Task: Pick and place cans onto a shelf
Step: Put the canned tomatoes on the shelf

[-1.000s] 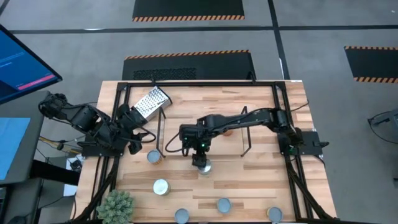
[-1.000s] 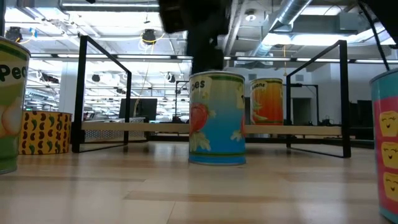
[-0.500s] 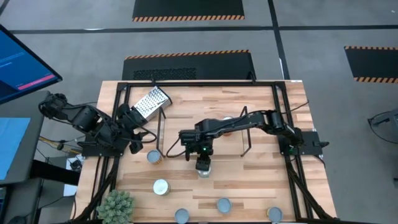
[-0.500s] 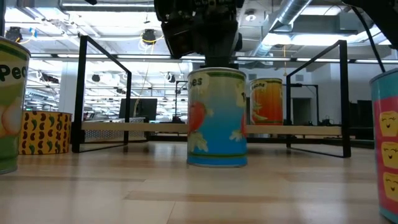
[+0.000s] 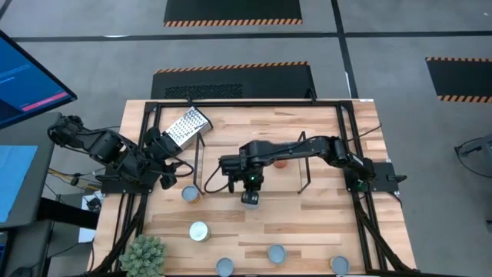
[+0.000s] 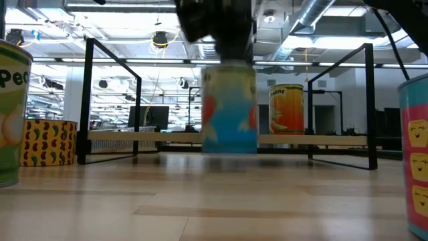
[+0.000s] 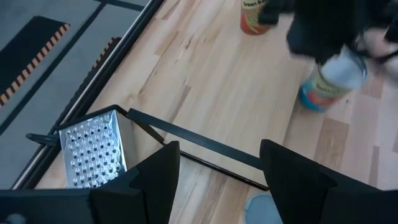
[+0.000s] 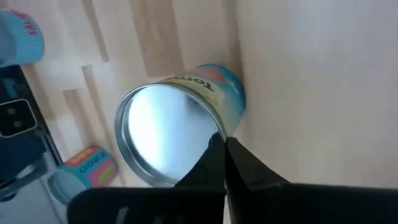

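blue-labelled can (image 6: 229, 107) hung clear of the table, pinched at its rim by my right gripper (image 5: 250, 190) near table centre, at about 6 o'clock of the shelf (image 5: 304, 183). my left gripper (image 5: 171, 176) waited wide at 9 o'clock.

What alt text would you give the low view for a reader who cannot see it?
The right gripper holds a blue tomato can by its top rim, fingers shut, just clear of the wooden table. Behind it an orange can stands on the black wire shelf; a green can and a teal can show at the picture's edges.
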